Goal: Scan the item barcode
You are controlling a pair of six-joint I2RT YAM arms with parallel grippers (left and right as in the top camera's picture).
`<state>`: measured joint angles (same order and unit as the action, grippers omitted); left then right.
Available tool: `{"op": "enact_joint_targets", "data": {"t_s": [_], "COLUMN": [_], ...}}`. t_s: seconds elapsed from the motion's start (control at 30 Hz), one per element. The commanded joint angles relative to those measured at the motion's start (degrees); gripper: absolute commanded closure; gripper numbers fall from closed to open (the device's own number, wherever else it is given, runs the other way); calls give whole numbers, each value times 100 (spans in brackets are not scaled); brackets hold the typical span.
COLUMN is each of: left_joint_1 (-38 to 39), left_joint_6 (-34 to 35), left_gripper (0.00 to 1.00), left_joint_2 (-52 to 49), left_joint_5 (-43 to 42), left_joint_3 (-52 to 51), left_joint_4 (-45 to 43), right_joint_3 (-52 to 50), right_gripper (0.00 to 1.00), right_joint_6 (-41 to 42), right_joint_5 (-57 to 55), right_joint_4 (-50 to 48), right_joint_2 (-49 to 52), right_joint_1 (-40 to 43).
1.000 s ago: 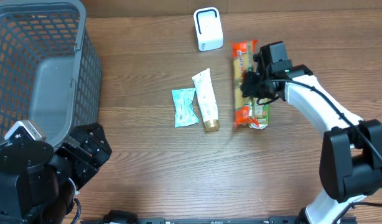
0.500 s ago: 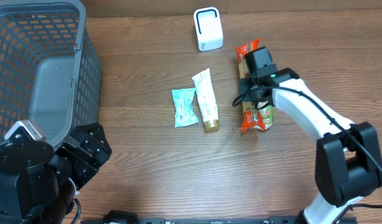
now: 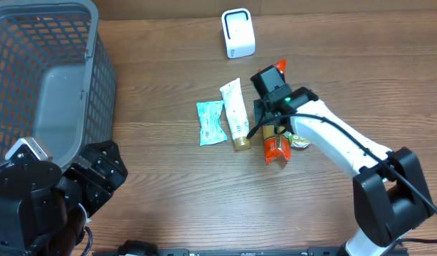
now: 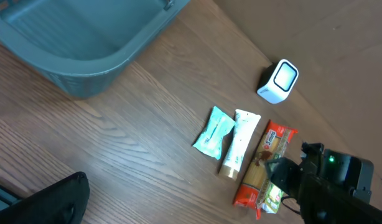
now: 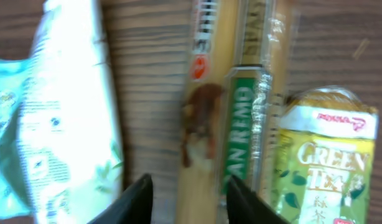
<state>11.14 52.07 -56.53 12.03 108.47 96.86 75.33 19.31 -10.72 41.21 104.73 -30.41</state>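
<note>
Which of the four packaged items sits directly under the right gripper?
The long spaghetti pack with orange ends, lying between the white tube and the green tea packet; the right gripper hovers over it.

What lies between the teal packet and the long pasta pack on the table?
The white tube lies between the teal packet and the pasta pack, running alongside both. The overhead view shows it, as does the left wrist view.

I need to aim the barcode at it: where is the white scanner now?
In the overhead view the white scanner stands at the far edge of the table, mid-width, beyond the white tube and pasta packet.
</note>
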Motion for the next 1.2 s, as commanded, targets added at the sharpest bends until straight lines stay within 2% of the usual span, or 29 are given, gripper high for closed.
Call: {"op": "enact_joint_targets", "data": {"t_s": [0.0, 0.13, 0.17, 0.23, 0.37, 0.5, 0.67, 0.93, 1.03, 1.17], "left_joint_1": [-46, -46, -46, -46, -46, -46, -46, -46, -46, -46], "left_joint_6": [-85, -85, -85, -85, -85, -85, -85, -85, -85, -85], "left_gripper": [0, 0, 0, 0, 0, 0, 0, 0, 0, 0], "left_joint_2": [-9, -9, -9, -9, -9, -9, -9, -9, -9, -9], "left_joint_5": [-2, -2, -2, -2, -2, -2, -2, -2, -2, -2], "left_joint_3": [28, 28, 28, 28, 28, 28, 28, 28, 28, 28], "left_joint_4": [-7, -7, -7, -7, -7, -7, -7, -7, -7, -7], "right_joint_3": [208, 411, 503, 673, 807, 721, 396, 68, 57, 46], "right_gripper": [58, 56, 51, 35, 22, 21, 21, 24, 30, 31], "right_joint_6": [42, 48, 70, 155, 260, 190, -310, -256, -129, -131], "right_joint_5": [-87, -92, -127, -146, -13, 52, 826, 1119, 1102, 1082], "right_joint_4": [-11, 129, 186, 293, 299, 417, 348, -245, -348, -400], "right_joint_2": [-219, -225, -229, -229, -229, -216, -168, -107, -48, 101], "right_joint_1": [-142, -131, -85, 42, 398, 728, 933, 949, 951, 957]}}
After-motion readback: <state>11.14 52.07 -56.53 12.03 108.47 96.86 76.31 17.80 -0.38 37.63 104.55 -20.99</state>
